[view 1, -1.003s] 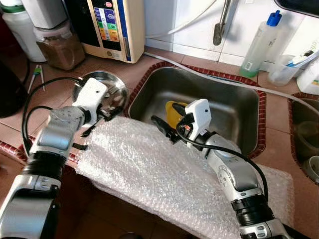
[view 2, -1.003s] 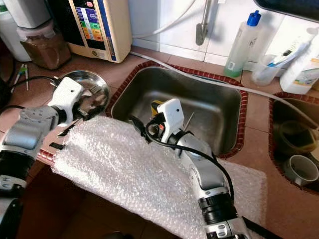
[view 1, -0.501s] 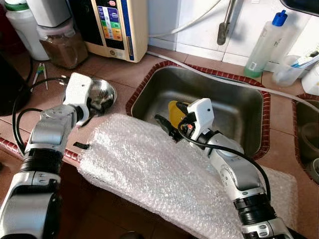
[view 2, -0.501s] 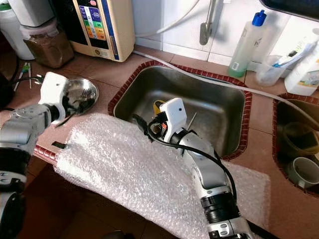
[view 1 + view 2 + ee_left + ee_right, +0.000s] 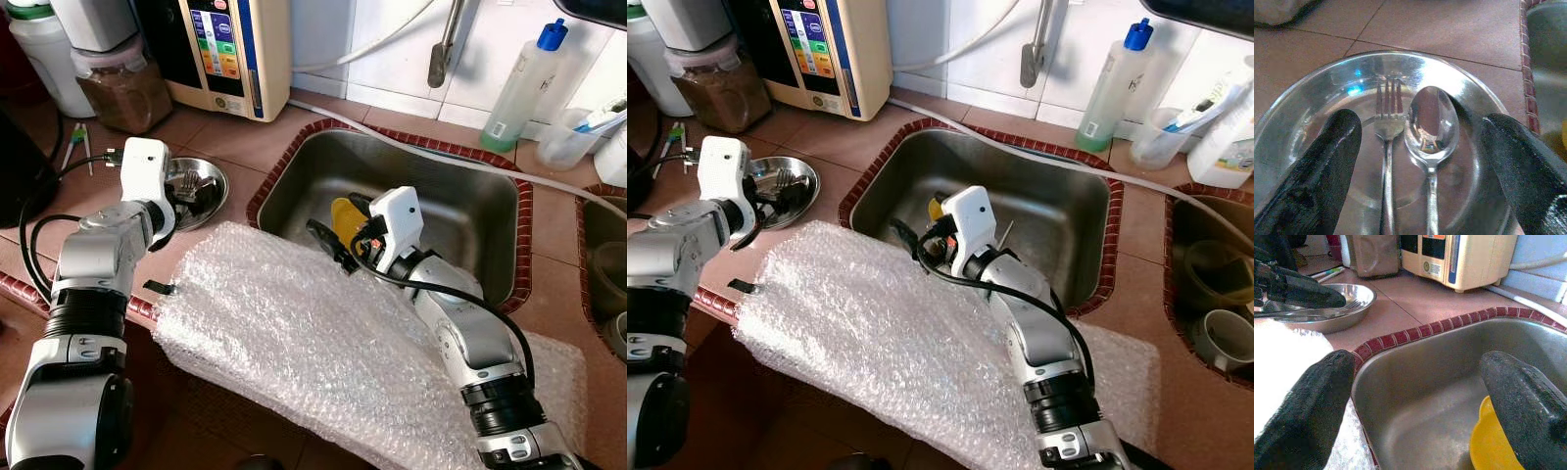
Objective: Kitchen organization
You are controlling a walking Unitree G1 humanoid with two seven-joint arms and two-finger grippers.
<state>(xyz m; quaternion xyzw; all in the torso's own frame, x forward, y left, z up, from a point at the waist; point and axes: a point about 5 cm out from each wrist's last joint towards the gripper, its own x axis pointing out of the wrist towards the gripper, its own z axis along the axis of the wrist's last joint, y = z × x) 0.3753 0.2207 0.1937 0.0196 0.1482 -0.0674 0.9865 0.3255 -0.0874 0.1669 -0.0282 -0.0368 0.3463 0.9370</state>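
A shallow steel plate [image 5: 210,182] sits on the tiled counter left of the sink [image 5: 460,211]. A fork [image 5: 1387,122] and a spoon [image 5: 1431,128] lie side by side in the plate [image 5: 1312,98]. My left gripper [image 5: 184,192] hovers just over it, open, one finger [image 5: 1327,161] on each side of the cutlery. My right gripper [image 5: 340,227] is open at the sink's front left corner, close to a yellow dish [image 5: 1493,445] on the sink bottom. A large bubble wrap sheet [image 5: 294,333] is draped over the counter's front edge, under my right arm.
A beige water appliance [image 5: 235,49], a jar of brown powder [image 5: 120,90] and a white container stand at the back left. A tap [image 5: 443,44], a hose, a soap bottle [image 5: 521,83] and a plastic cup [image 5: 566,139] line the back. A second basin [image 5: 602,264] lies at the right.
My left gripper has moved a little toward the wall and now hangs over the steel plate. The right gripper has stayed at the sink corner.
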